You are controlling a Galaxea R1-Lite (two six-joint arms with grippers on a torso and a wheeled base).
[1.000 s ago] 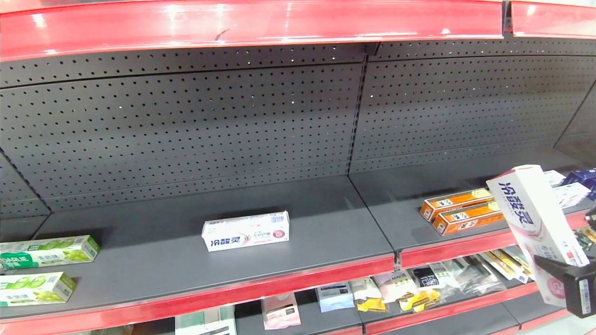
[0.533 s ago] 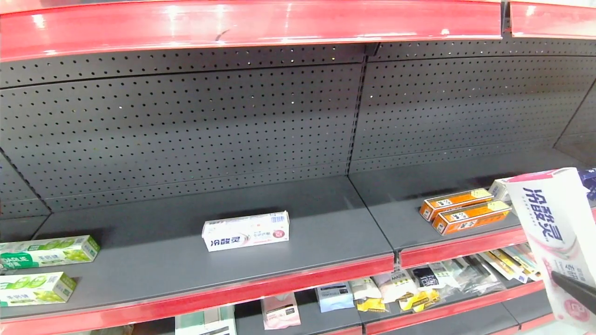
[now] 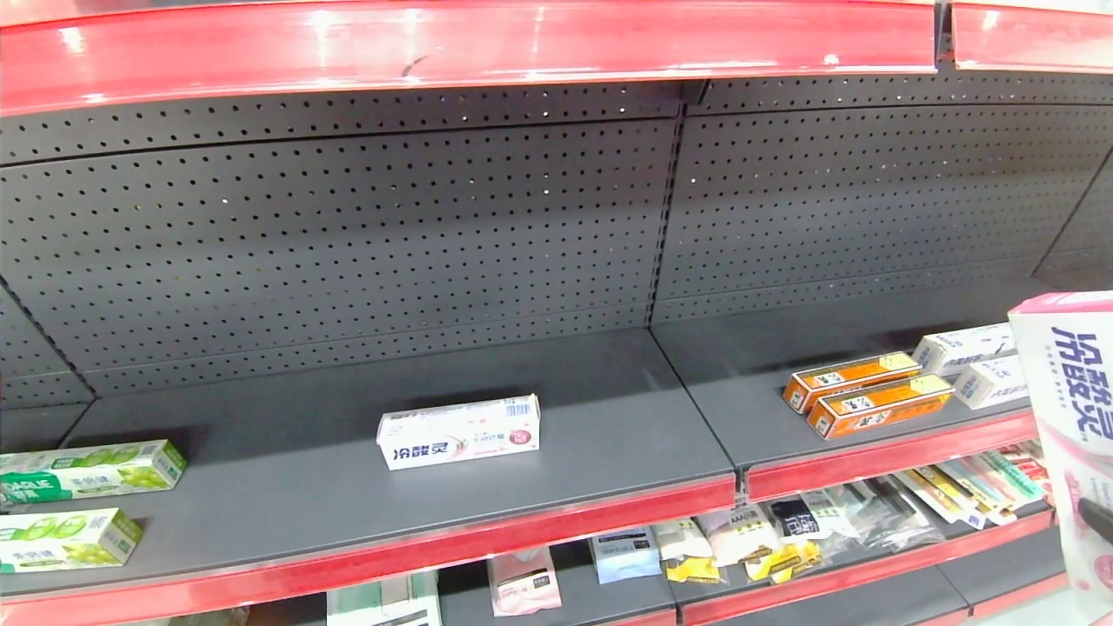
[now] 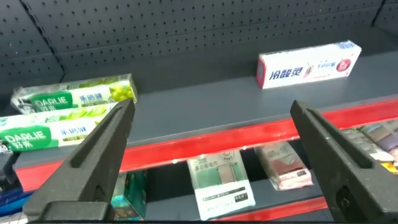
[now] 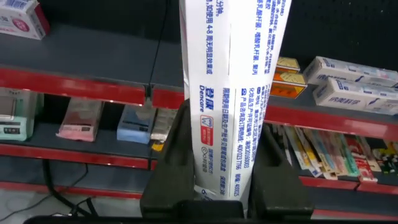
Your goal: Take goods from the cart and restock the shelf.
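Right gripper (image 5: pixel 227 118) is clamped on a tall white toothpaste box (image 5: pixel 233 56), one dark finger pressed to each long side, and the box stands upright in its hold. Seen from the head, that held box hangs in the air off the right end of the grey shelf (image 3: pixel 574 435), in front of its red front edge and clear of the board.

Left gripper (image 4: pixel 211 106) has its two fingers spread wide with nothing between them. It hangs just in front of the same red edge, toward the left part of the shelf.

On the board, a matching white-and-pink box (image 3: pixel 458 431) lies flat on its long side near the middle, a little back from the front edge. Two green boxes (image 3: pixel 87 469) lie one behind the other at the left end. Toward the right end, two orange boxes (image 3: pixel 878 405) lie side by side, touching, close to the front edge, and two white boxes (image 3: pixel 965 346) lie just beside them. Below, a lower shelf (image 3: pixel 869 569) carries small packets (image 3: pixel 783 530).
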